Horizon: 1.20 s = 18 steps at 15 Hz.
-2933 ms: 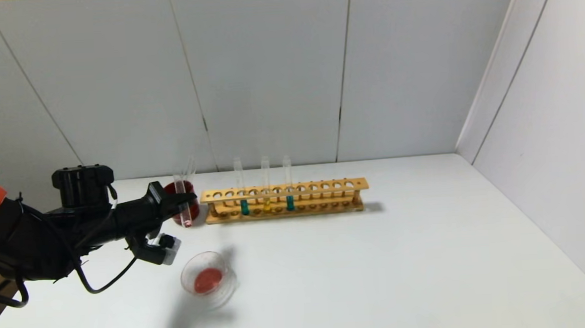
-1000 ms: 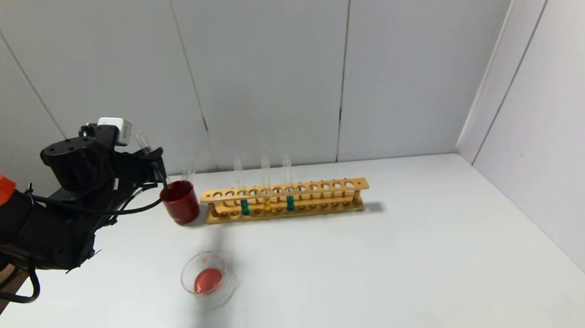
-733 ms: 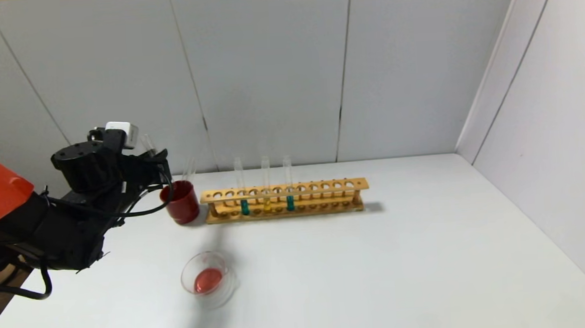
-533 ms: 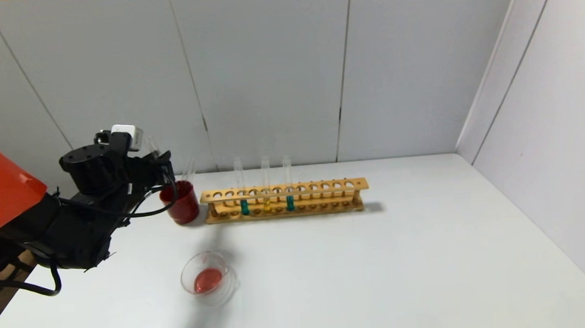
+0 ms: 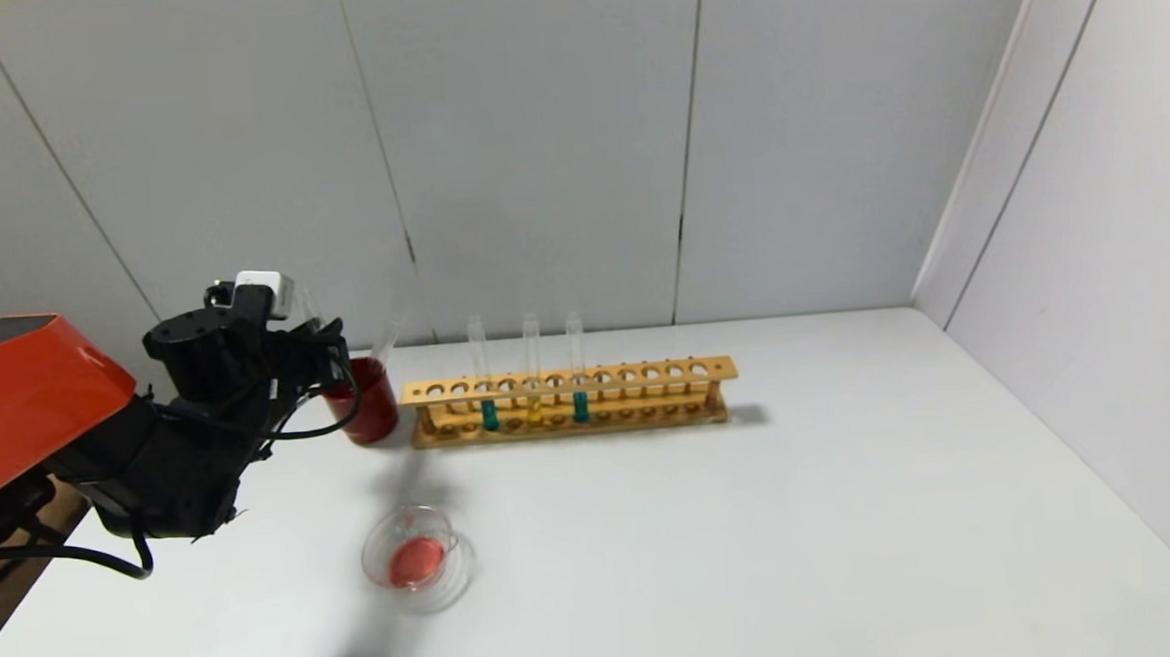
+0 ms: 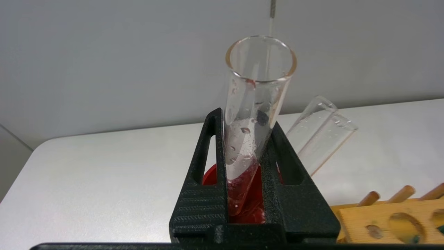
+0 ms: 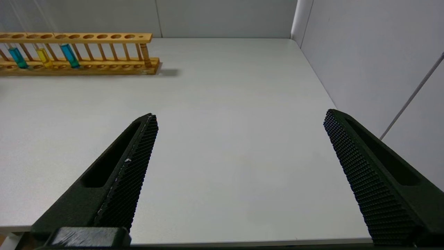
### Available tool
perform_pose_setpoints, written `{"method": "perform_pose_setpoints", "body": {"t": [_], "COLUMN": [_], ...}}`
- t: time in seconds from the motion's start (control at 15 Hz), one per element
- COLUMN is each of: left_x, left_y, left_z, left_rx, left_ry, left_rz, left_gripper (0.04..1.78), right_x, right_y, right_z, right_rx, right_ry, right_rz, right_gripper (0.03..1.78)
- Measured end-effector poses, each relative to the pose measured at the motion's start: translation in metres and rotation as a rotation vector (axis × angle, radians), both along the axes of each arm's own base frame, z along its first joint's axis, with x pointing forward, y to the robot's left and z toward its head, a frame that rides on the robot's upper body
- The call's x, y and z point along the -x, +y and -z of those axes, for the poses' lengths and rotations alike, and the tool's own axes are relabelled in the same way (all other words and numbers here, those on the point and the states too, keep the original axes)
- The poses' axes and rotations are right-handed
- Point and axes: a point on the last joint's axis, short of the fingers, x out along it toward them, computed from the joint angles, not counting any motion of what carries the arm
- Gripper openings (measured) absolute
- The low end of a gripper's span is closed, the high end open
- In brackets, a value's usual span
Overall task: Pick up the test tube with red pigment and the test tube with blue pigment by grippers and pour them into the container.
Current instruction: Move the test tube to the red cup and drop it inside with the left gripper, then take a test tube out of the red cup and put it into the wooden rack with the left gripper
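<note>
A: Lowering the emptied red-pigment test tube (image 6: 250, 132) into the dark red cup (image 5: 369, 412) looks like the step in hand, doesn't it? The left end effector (image 6: 244, 180) is clamped on it, just above the cup at the surface's back-left

B: I'd say so. Only a red film clings to the glass, and the pour already sits in the glass dish (image 5: 418, 560) near the front-left edge. Two other empty tubes lean in that cup, so I'd bring this one down slowly beside them, keep it nearly upright, and release only once the rounded bottom rests inside

A: And the blue?

B: Two teal tubes stand in the wooden rack (image 5: 648, 375) along the back edge; the blue-pigment test tube (image 5: 578, 389) is the one right of the yellow tube (image 5: 533, 396). The right end effector (image 7: 239, 173) hangs with fingers wide apart over the front-right of the surface

A: The room?

B: A plain white surface (image 5: 806, 537), grey panelled walls behind and on the right
</note>
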Motion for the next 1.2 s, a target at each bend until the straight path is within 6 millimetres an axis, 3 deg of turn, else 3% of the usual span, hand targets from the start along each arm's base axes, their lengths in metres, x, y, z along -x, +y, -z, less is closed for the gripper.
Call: {"method": "perform_pose_setpoints", "body": {"t": [0.47,0.67,0.93,1.2], "left_x": [-0.002,-0.001,0.002,0.013], "left_y": [0.002,0.001,0.0,-0.002], "left_z": [0.008,0.008,0.0,-0.033], "left_rx": [-0.002,-0.003,-0.003,-0.003], "left_ry": [0.005,0.0,-0.007,-0.013], "left_rz": [-0.001,0.002,0.01,0.024], "left_gripper": [0.4,0.72,1.39,1.72], "right_x": [0.0,0.0,0.0,0.0], "right_y": [0.0,0.0,0.0,0.0], "right_z": [0.0,0.0,0.0,0.0], "right_rx": [0.0,0.0,0.0,0.0], "right_ry": [0.0,0.0,0.0,-0.001], "right_rz": [0.0,0.0,0.0,0.0], "right_gripper": [1.75,1.75,1.75,1.75]}}
